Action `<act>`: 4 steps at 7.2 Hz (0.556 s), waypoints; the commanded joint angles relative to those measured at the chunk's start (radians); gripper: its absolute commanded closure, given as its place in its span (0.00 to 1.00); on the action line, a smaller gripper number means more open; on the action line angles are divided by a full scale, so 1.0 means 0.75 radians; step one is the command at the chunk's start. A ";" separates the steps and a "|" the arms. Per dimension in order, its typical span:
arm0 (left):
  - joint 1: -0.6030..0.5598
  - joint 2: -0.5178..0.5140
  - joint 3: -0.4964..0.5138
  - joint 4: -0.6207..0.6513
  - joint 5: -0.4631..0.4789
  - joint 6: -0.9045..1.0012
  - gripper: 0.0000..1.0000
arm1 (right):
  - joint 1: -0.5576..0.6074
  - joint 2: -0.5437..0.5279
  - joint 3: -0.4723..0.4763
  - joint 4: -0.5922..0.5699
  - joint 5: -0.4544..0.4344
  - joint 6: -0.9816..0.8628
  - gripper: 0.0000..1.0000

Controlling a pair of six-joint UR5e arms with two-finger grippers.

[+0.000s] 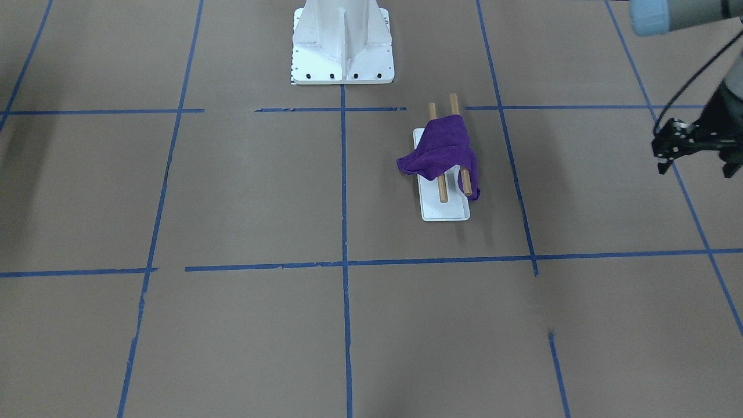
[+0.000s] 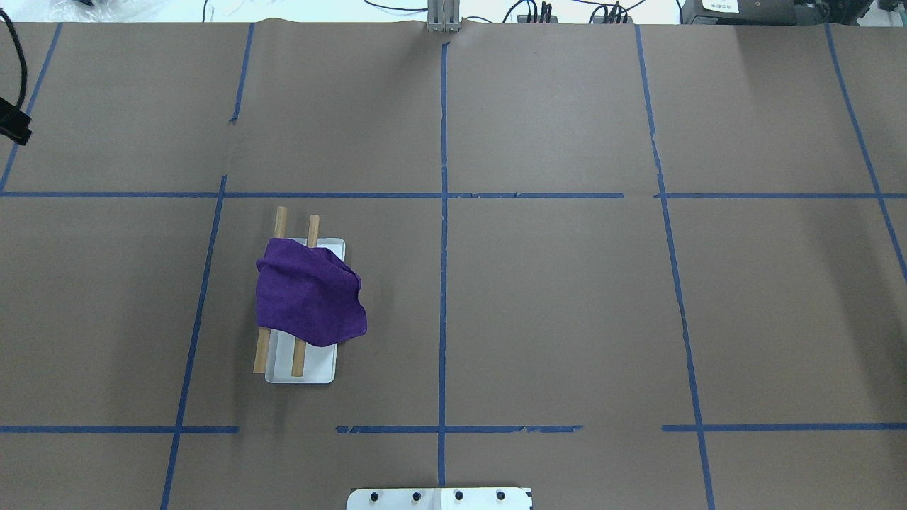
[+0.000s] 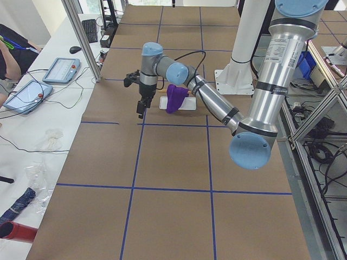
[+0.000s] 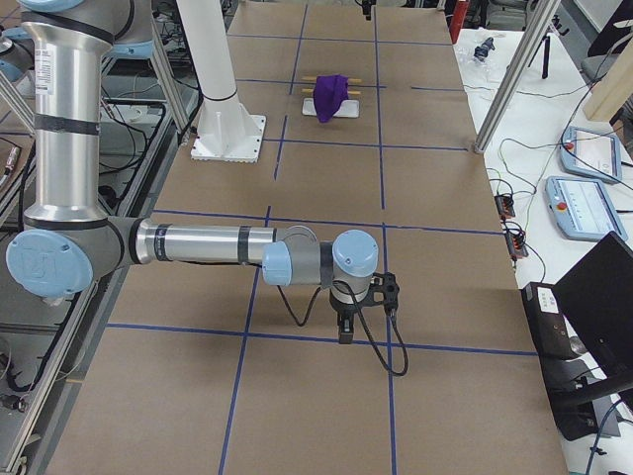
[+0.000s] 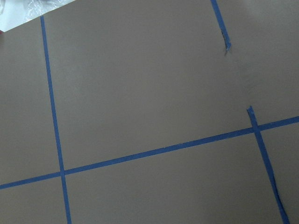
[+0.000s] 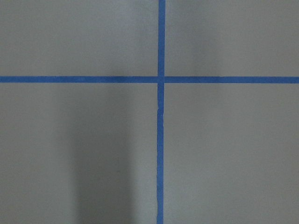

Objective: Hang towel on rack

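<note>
A purple towel [image 1: 441,151] [image 2: 308,297] lies draped and bunched over the two wooden rods [image 1: 443,188] [image 2: 281,219] of a rack with a white base [image 1: 444,212] [image 2: 312,372]. It also shows in the side views [image 3: 174,97] [image 4: 331,96]. My left gripper [image 1: 696,171] [image 3: 141,111] hangs above the table well away from the rack, open and empty. My right gripper [image 4: 345,334] shows only in the exterior right view, low over the table far from the rack; it is open. Both wrist views show brown table with blue tape.
The robot's white pedestal [image 1: 342,46] [image 2: 439,498] stands at the table's robot-side edge. Blue tape lines [image 2: 443,212] divide the brown table into squares. Tablets and cables [image 3: 57,70] lie on a side bench beyond the table's edge.
</note>
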 commanded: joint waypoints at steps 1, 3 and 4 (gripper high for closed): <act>-0.277 0.035 0.272 -0.007 -0.218 0.275 0.00 | 0.005 -0.007 0.093 0.002 -0.001 0.084 0.00; -0.325 0.200 0.359 -0.182 -0.257 0.284 0.00 | 0.005 -0.005 0.090 0.002 0.007 0.086 0.00; -0.337 0.215 0.371 -0.189 -0.259 0.280 0.00 | 0.005 -0.005 0.081 0.000 0.019 0.088 0.00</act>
